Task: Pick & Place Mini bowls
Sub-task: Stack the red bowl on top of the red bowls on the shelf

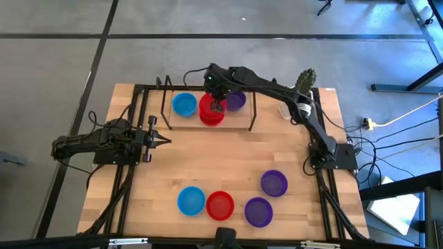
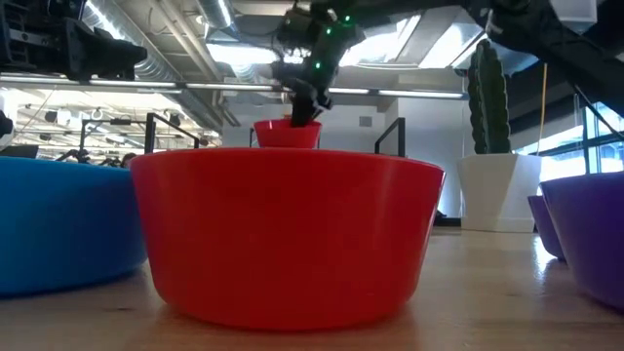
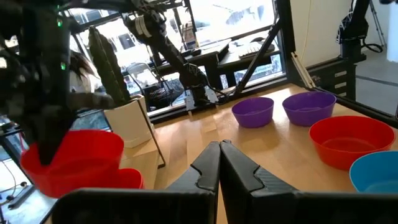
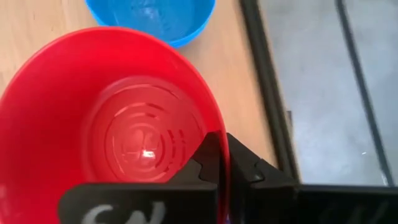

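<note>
You have a pale wooden table edged by a black frame. At its far side lie a blue bowl, a red bowl with another held above it and a purple bowl in a row, close together. In the far right corner stands a white pot with a cactus. On the near side lie a second blue bowl touching a red bowl, then two purple bowls to their right.

overhead view, tabletop-level view, two wrist close-ups
</note>
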Motion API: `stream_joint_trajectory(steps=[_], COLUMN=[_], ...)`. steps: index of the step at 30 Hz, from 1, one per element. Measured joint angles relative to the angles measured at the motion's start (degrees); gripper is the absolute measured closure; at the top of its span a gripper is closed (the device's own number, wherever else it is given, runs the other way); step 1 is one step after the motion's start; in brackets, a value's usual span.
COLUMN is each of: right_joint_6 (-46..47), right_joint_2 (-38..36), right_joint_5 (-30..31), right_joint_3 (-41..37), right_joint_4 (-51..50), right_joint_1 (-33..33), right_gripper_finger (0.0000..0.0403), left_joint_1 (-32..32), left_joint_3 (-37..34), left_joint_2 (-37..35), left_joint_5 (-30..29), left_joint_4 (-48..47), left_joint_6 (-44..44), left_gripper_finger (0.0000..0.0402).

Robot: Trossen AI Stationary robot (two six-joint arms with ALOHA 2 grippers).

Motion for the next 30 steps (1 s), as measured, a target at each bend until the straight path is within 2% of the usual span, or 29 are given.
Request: stream_joint_trajectory(steps=[7,18,30], right_joint_6=[0.4,0.0,-1.5], right_joint_2=[2.3,5.3,5.4], right_joint_5=[-3.8,-4.1,-4.5], right_joint_3=[-0.1,-0.1,-0.8], right_joint_4=[0.2,0.6,1.5], right_joint_1=[-0.5,-1.1,-1.0], right_gripper_finger=[0.0399,0.0398,0.0362], left_joint_1=[0.0,0.0,0.0], left_joint_3=[0.0,0.0,0.0], left_joint_2=[0.0,0.0,0.0], left_joint_5=[0.0,0.0,0.0], left_joint_4=[0.0,-0.2,-0.2], left_joint_6=[0.0,0.0,0.0], left_gripper_finger=[0.0398,0.0398,0.0398])
